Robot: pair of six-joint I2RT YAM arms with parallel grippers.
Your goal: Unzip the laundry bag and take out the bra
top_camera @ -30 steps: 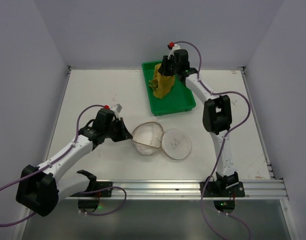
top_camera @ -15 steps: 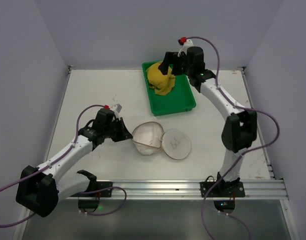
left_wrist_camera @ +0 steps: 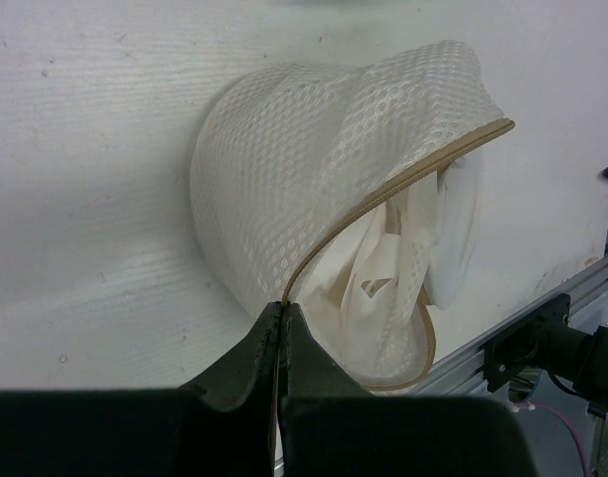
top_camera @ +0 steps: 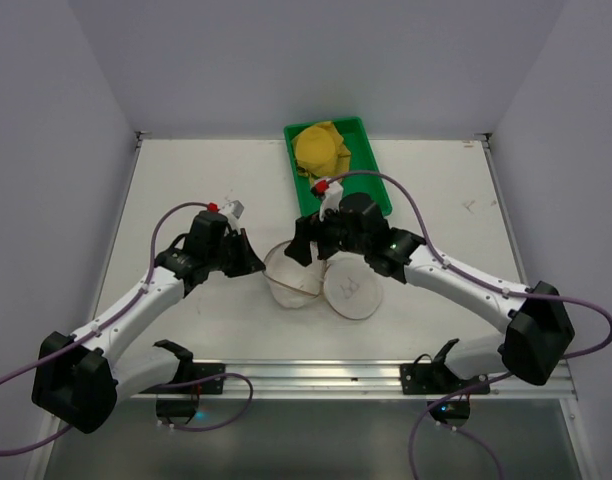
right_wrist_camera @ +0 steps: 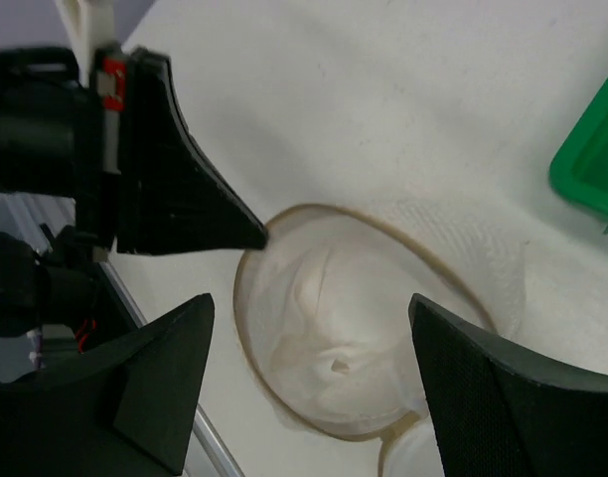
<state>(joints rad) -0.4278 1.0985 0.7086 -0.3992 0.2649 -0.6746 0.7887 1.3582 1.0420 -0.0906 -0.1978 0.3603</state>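
Note:
The laundry bag (top_camera: 289, 286) lies unzipped mid-table, its round lid (top_camera: 354, 291) flopped open to the right. My left gripper (left_wrist_camera: 282, 310) is shut on the bag's tan zipper rim (left_wrist_camera: 403, 184), holding the mouth up; pale folded cloth shows inside. Over that mouth hovers my right gripper (right_wrist_camera: 312, 308), open and empty, with the mesh wall (right_wrist_camera: 473, 248) below and the left gripper's fingers (right_wrist_camera: 175, 179) beside it. In the top view the right gripper (top_camera: 306, 250) is just above the bag and the left gripper (top_camera: 252, 264) at its left edge. The bra (top_camera: 321, 148), yellow and crumpled, lies in the green tray (top_camera: 376, 170).
The green tray stands at the back centre, its corner (right_wrist_camera: 594, 159) showing in the right wrist view. An aluminium rail (top_camera: 386, 372) runs along the near table edge. Walls close in the left, back and right sides. Purple cables loop off both arms.
My right gripper opened and left the yellow bra in the green tray, then swung back to the table's middle over the bag's mouth. The left gripper kept its hold on the rim.

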